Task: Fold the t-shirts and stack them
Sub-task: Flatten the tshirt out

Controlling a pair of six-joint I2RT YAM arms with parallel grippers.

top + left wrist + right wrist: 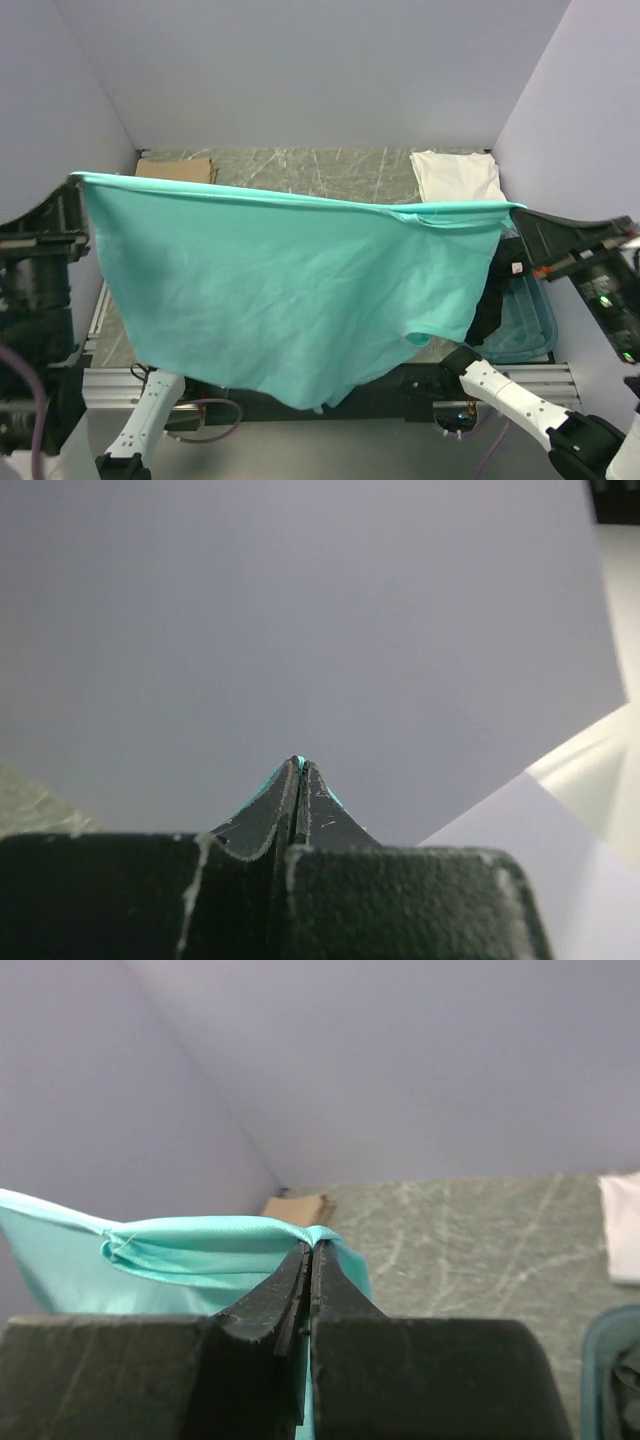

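Holding the teal t-shirt [280, 290] up in the air by its top edge, spread wide between the two arms and hanging like a curtain well above the table [330, 170]. Top hem drawn nearly straight from left to right, sagging slightly in the middle; lower edge uneven, dipping lowest near the centre, close to the arm bases in the top view. Left gripper [298, 768] at the upper left corner of the cloth, fingers pressed fully together, with only a thin sliver of teal pinched at the very tips. Right gripper [312, 1252] at the upper right corner, likewise closed tight, clamping a bunched fold of teal fabric that drapes off to its left. Behind the raised cloth, at the far right of the table, a white t-shirt [457, 175] lying flat and folded. At the far left, a tan piece of cardboard [175, 168], also lying flat, its near part hidden by the teal hem. On the right, near the edge, a blue-green tub [530, 320] with a dark grey t-shirt [490, 300] at its left side, partly covered by the teal one; impossible to tell whether inside or draped over the rim.
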